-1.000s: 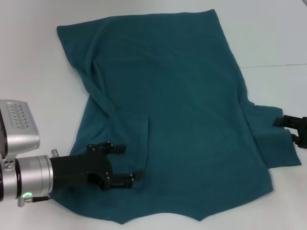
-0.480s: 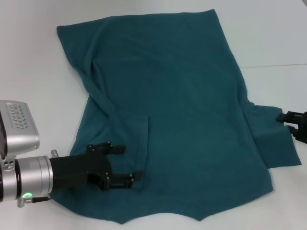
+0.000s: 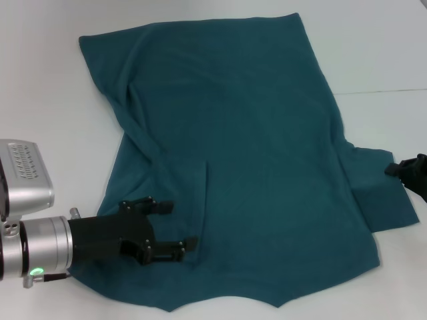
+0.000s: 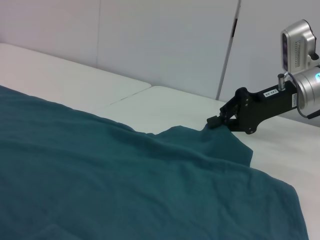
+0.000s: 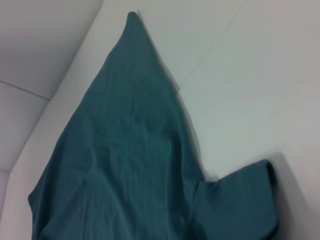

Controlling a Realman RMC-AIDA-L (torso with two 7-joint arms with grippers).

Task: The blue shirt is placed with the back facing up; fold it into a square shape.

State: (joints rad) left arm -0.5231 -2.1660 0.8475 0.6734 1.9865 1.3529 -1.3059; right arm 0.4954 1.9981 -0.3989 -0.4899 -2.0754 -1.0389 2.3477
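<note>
Shirt fabric, the blue shirt (image 3: 240, 153), lay spread plain side up across most of the white table (image 3: 53, 87), its hem at the far edge and its right sleeve reaching toward the table's right side. The left gripper (image 3: 175, 227) hovered over the folded-in left sleeve near the front, jaws parted with no cloth between them. The right gripper (image 3: 408, 173) sat at the right sleeve's outer edge; whether its jaws held anything could not be told. Bare table showed left and right.
</note>
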